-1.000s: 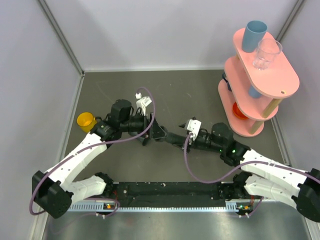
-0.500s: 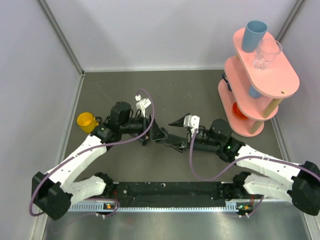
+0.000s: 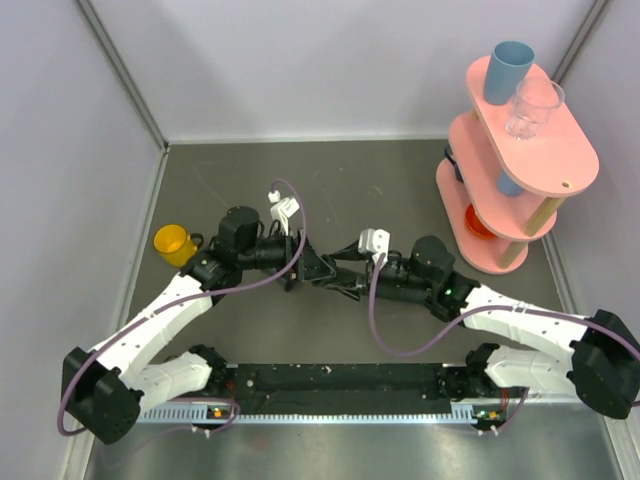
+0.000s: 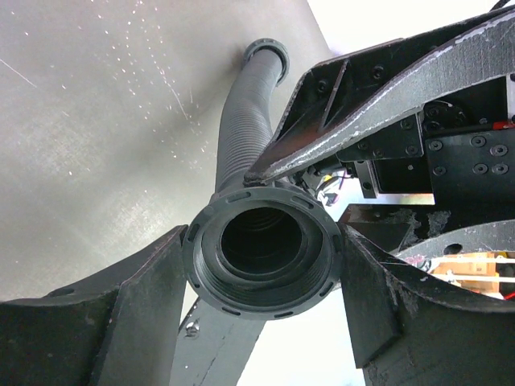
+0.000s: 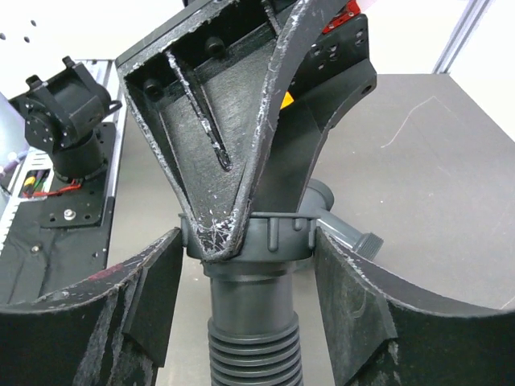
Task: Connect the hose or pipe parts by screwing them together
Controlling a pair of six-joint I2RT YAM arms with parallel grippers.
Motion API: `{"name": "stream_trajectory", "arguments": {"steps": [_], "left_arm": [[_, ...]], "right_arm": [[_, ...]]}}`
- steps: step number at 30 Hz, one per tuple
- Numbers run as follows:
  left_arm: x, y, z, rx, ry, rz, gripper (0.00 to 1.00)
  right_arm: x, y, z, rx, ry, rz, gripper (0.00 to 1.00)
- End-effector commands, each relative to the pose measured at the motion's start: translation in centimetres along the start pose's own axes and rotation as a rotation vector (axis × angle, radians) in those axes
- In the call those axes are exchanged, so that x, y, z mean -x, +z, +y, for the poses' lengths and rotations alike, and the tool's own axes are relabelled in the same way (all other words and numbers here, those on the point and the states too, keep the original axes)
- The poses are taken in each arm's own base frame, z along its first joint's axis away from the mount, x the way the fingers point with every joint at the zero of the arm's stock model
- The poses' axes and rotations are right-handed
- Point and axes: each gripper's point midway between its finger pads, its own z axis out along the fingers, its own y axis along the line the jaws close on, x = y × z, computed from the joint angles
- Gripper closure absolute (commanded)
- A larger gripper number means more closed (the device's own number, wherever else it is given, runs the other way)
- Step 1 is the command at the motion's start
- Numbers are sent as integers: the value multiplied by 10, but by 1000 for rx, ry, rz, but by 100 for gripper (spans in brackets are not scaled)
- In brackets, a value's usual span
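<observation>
A grey table (image 3: 380, 180) sits between white walls (image 3: 330, 60). On the left side of the table stands a small yellow cup (image 3: 171, 241).

At the far right stands a pink shelf (image 3: 560, 160) with three flat levels, one above the other. A wooden post (image 3: 543, 213) shows between the levels. On the top level stands a blue cup (image 3: 509, 68), and a clear glass (image 3: 535, 108) is just beside it. Something blue (image 3: 510, 186) peeks out on the middle level. Something orange (image 3: 478, 222) sits on the bottom level, but it is too hidden to tell what it is.
</observation>
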Motion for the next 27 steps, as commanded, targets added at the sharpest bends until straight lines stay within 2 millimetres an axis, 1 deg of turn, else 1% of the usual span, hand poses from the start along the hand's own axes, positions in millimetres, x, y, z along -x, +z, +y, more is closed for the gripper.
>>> {"name": "stream_trajectory", "arguments": {"steps": [1,2,3,5,10,13,14,15,16,17,18,19,21,24,26,27], "left_arm": [[15,-5,-18,-65,58,-66,100],[15,-4,-18,-65,51,-68,100],[16,-5,-19,-70,54,-72,100],[16,-4,-20,-76,52,-75,100],[17,-4,-20,-77,51,-75,100],[18,-4,-21,-79,52,-78,100],[19,-4,-22,-83,54,-81,100],[18,-3,-20,-82,48,-77,100],[18,-3,-20,-82,45,-79,100],[19,-2,-18,-69,44,-87,89],[20,-3,-17,-59,43,-94,74],[20,-3,-14,-46,43,-93,58],[21,-4,-12,-23,47,-96,38],[28,-9,-7,43,58,-121,28],[35,-14,-5,81,76,-154,24],[36,-17,4,138,63,-167,20]], "right_arm": [[33,8,-4,1,-28,-89,40],[33,8,-3,3,-22,-89,40],[33,9,-3,3,-19,-89,38],[31,9,-3,2,-12,-83,29],[30,9,-4,-2,-10,-77,29],[29,11,-5,-1,-7,-71,38],[30,11,-5,-3,-6,-70,48],[29,10,-7,-12,-7,-71,54],[33,10,-9,-24,-13,-87,64],[33,8,-9,-31,-15,-89,67],[35,7,-10,-41,-17,-94,70],[32,6,-15,-70,-15,-81,74],[32,4,-20,-100,-14,-65,76],[23,0,-28,-151,-1,-12,80],[16,-4,-29,-171,-1,-4,81],[17,-7,-33,-192,-2,-7,81]]}}
